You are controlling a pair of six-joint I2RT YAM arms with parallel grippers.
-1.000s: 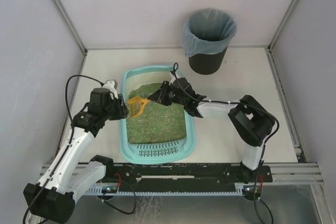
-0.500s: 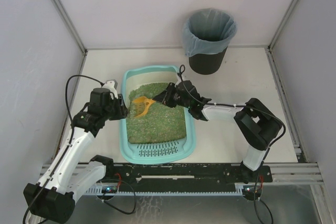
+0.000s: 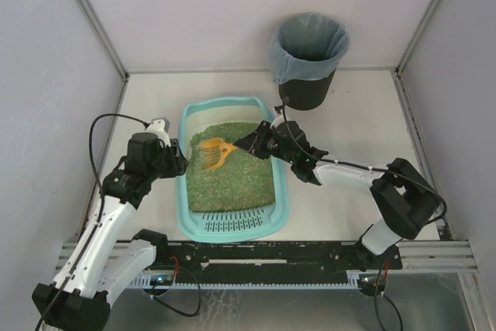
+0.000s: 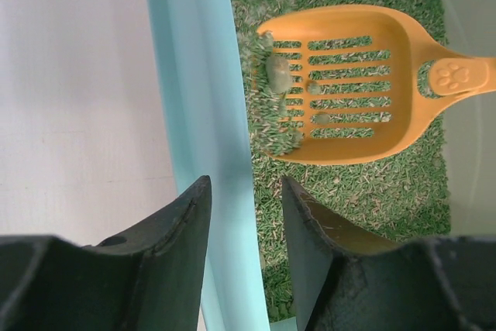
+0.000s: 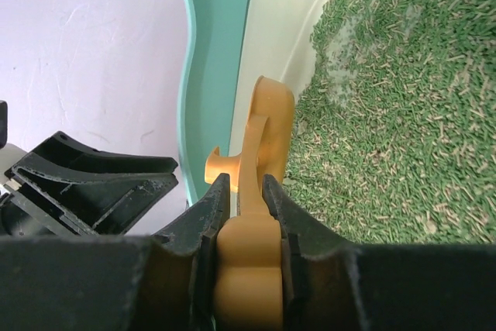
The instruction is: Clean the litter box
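Right gripper (image 5: 246,191), clamped on the handle of the orange scoop (image 4: 349,98), holds clumps over the litter in the litter box (image 3: 186,199) mid-table, while the left gripper (image 4: 244,191) straddles its left rim, grip unclear; sifting looks underway, and next likely comes a level carry to the bin (image 3: 308,52).

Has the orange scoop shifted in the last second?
Yes. The orange scoop has slid rightward, away from the left rim of the litter box, toward the middle of the litter.
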